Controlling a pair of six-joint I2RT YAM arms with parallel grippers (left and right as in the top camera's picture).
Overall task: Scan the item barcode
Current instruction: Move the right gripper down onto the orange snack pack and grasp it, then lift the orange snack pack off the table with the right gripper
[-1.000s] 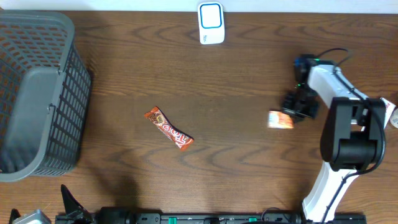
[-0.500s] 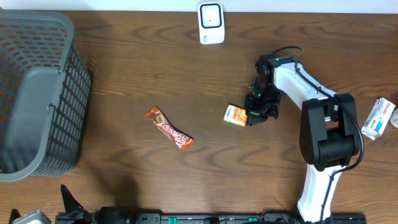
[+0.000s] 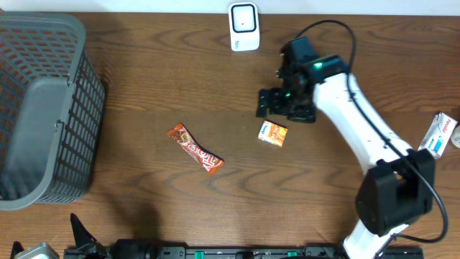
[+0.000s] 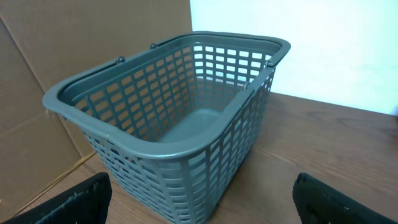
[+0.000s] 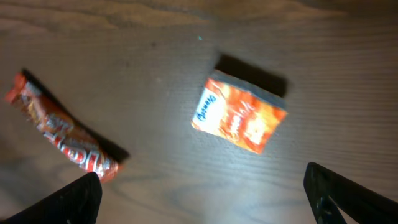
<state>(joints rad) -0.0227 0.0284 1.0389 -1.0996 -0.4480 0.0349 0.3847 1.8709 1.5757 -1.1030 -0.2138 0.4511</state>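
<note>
the right fingers (image 5: 78,199) stand wide apart and hold nothing; in the right wrist view i see one at each lower corner, and between them the dark wooden desk (image 5: 155,62) with a small orange box on it. the small orange box (image 3: 274,134) lies flat on the desk, free, with its printed orange face up and a blue and white patch at one end. the print on it is too blurred for me to read. from overhead the box is just beside the black head of the right arm, on the side nearer to the arm bases, with a small gap between them. the scanner (image 3: 244,26), white with a blue frame, stands at the far edge of the desk, well apart from the box. to the left of the box lies a long red-orange snack bar (image 3: 195,149), slanted, near it but not touching. the left fingers (image 4: 74,202) are also wide and empty, and they look toward the grey basket (image 4: 168,118), which stands upright at the left end of the desk. a white and blue packet (image 3: 438,135) lies at the right edge
</note>
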